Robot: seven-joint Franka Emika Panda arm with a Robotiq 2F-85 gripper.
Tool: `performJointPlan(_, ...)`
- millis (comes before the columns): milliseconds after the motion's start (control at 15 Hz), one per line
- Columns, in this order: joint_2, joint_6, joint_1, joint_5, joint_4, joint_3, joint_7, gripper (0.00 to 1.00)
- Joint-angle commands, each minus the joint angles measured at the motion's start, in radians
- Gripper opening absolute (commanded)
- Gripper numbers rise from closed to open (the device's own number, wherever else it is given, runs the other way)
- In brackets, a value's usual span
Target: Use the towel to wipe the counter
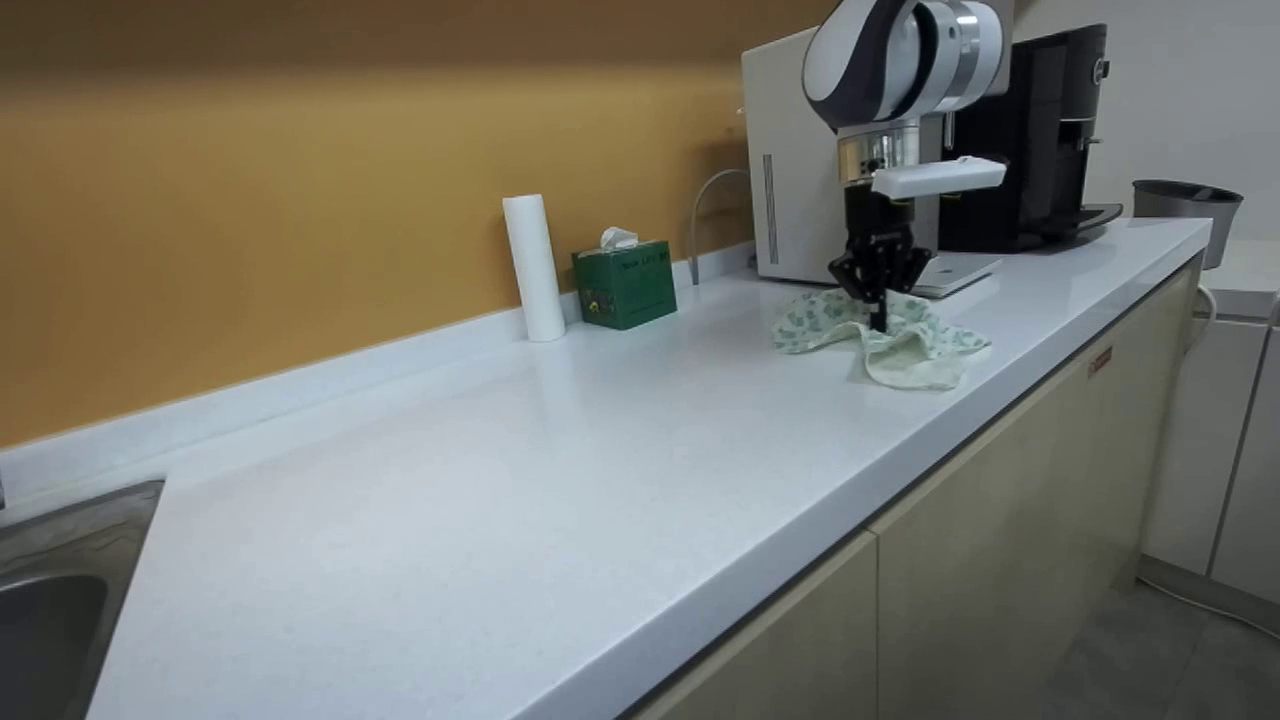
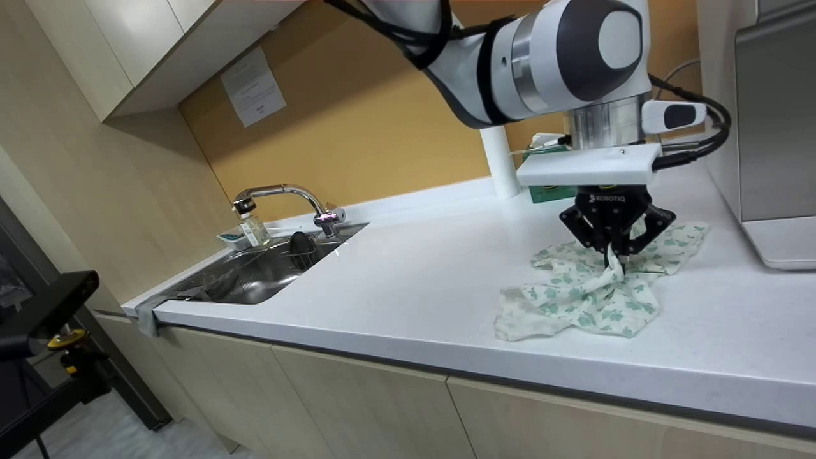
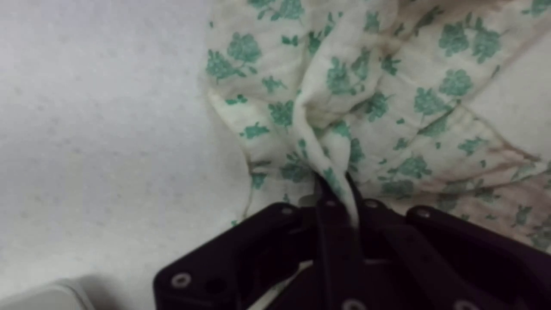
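White counter [image 2: 414,274], rumpled towel [image 2: 590,305] below and around the gripper [image 2: 614,261], one fold [image 3: 331,181] clenched in its grip

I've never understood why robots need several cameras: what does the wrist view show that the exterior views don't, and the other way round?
Only the wrist view: faint specks in the counter and round bolt heads on the claw, which I can't make out from outside.

Only the exterior views, both of them: the white arm, the sink, the white roll, the green tissue box and the orange wall.

Shared by all: the claw pinching a fold of the green-patterned towel, the rest of it lying crumpled on the counter.
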Motion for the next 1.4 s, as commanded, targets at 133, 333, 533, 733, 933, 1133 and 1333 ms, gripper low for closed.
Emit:
performJointPlan(133,0.247,-0.047,0.045,-0.009,0.308,0.049,0.05,0.01)
performJointPlan(333,0.334,-0.117,0.065,-0.015,0.462,0.067,0.042,0.01)
performJointPlan(533,0.412,-0.2,0.084,-0.016,0.603,0.093,0.018,0.01)
performJointPlan(733,0.474,-0.287,0.098,-0.006,0.717,0.138,-0.036,0.01)
performJointPlan(933,0.519,-0.365,0.115,0.003,0.791,0.187,-0.106,0.01)
performJointPlan(1133,0.501,-0.446,0.122,0.0,0.793,0.211,-0.174,0.01)
performJointPlan(1333,0.458,-0.498,0.121,0.0,0.737,0.219,-0.208,0.01)
